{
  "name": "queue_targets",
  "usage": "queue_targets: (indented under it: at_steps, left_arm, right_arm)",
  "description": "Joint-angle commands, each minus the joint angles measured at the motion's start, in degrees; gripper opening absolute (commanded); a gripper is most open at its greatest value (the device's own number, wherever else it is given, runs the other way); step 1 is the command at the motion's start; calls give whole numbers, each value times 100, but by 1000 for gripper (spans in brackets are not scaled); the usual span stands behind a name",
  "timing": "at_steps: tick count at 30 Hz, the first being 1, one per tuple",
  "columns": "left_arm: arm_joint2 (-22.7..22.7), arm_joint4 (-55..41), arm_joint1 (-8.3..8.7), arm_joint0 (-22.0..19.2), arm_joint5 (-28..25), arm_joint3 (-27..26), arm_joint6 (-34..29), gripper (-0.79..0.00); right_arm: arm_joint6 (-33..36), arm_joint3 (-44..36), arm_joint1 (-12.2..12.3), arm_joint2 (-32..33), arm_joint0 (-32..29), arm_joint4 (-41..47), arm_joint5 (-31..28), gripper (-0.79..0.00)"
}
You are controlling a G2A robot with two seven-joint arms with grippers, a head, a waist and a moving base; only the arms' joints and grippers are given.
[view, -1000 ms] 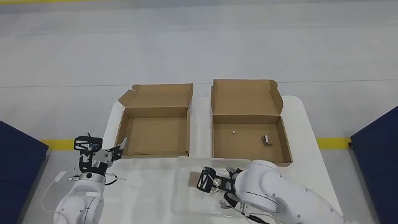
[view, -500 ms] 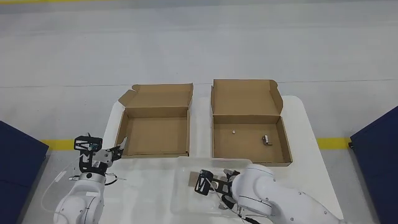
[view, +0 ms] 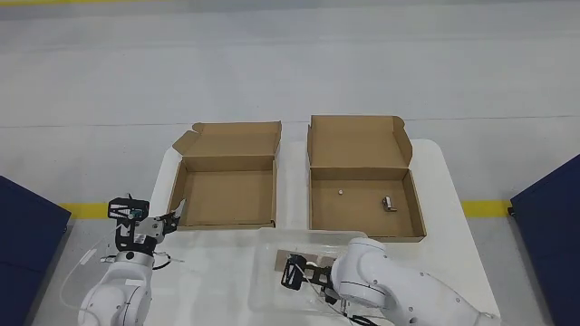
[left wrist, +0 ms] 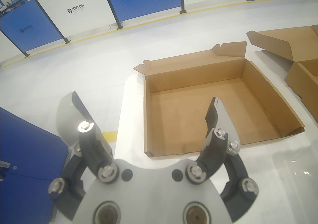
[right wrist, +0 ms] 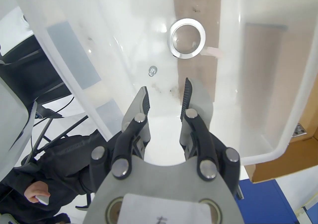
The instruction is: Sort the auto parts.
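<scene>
Inside the clear plastic bin (right wrist: 293,120), the right gripper (right wrist: 166,88) hangs just above the floor with its jaws parted and nothing between them. Just beyond its fingertips, on the bin's floor, lies a shiny metal ring (right wrist: 188,38), flat, over a brown strip seen through the clear bottom. A small metal stud (right wrist: 152,71) lies near the ring, apart from it, also on the bin's floor and close ahead of one finger.

Beyond the bin's far edge stand two open cardboard boxes, their lids folded back. The left box (view: 227,222), past the bin's far-left corner, has a bare floor. The right box (view: 362,222), past the bin's far-right side, holds a tiny pale part (view: 338,192) and, well apart from it, a small metal bracket (view: 389,203).

Well to the left of the bin, over the white table (view: 208,272), the left gripper (left wrist: 144,99) hovers with its jaws spread wide and empty, pointing at the left box's near-left corner.
</scene>
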Motion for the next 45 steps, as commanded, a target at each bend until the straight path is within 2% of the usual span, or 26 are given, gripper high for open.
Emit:
queue_targets:
  at_steps: [1, 15, 31, 45]
  left_arm:
    - [0, 0, 0, 0, 0, 0, 0, 0]
    - [0, 0, 0, 0, 0, 0, 0, 0]
    - [0, 0, 0, 0, 0, 0, 0, 0]
    - [0, 0, 0, 0, 0, 0, 0, 0]
  right_arm:
    - [-4, 110, -37, -61, 52, 54, 0, -489]
    - [55, 782, -278, -397, 377, 446, -49, -511]
    - [128, 1092, -388, -547, 492, 626, -122, -600]
    - [94, 1231, -466, -664, 539, 682, -189, -631]
